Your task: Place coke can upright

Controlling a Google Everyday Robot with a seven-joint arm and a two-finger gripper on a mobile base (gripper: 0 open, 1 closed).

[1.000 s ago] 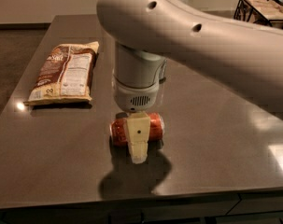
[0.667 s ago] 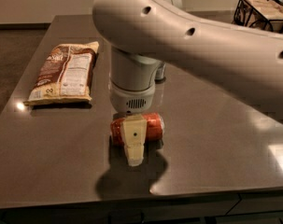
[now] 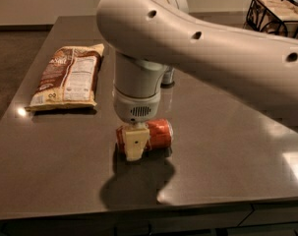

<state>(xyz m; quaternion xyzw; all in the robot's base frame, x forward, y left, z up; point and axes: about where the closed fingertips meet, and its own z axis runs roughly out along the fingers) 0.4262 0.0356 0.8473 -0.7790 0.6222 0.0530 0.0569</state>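
The coke can (image 3: 159, 133), red-orange, lies on its side on the dark grey table (image 3: 55, 156), near the front middle. My gripper (image 3: 137, 140) hangs straight down from the big white arm (image 3: 197, 48) and sits low over the can's left half. Its cream-coloured front part covers that end of the can. The can's right end shows beside the gripper. The far side of the gripper is hidden behind the can.
A brown snack bag (image 3: 70, 75) lies flat at the table's left. A slim silver-grey can (image 3: 168, 75) stands behind the arm, mostly hidden. A black wire basket (image 3: 279, 14) stands at the far right. The table's front edge (image 3: 138, 210) is close below the can.
The arm has come lower and shifted slightly left over the can. The gripper now sits lower around the can. The can itself has not moved.
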